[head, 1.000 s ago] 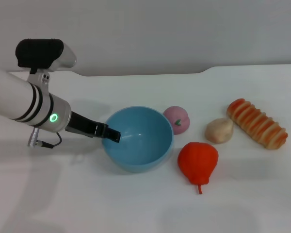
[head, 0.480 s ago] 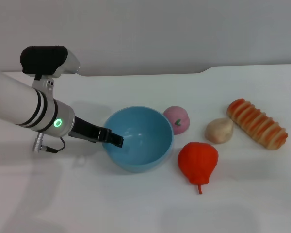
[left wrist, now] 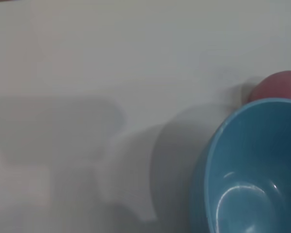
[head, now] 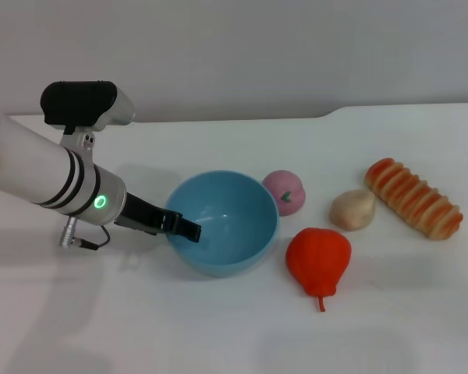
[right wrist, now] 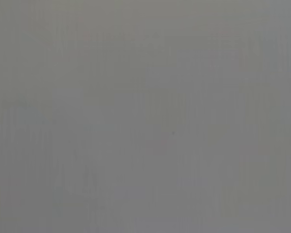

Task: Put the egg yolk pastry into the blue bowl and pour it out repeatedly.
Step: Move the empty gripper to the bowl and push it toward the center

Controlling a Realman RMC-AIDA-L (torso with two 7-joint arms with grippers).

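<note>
White table (head: 390,312): one blue bowl (head: 238,234), one egg yolk pastry (head: 352,209).

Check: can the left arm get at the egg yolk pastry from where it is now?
Probably not directly. The left claw sits at the blue bowl rim, and the bowl and pink ball lie between it and the egg yolk pastry.

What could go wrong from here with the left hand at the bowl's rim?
1. The left hand sits at the near-left rim of the blue bowl; a shallow hold on that smooth wall could slip once the bowl is lifted or tilted.
2. The pink ball and red pear lie close beside the bowl, so moving it might knock them.
3. The bowl is empty; the egg yolk pastry lies on the table beyond the pear, so tipping now would pour nothing.
</note>
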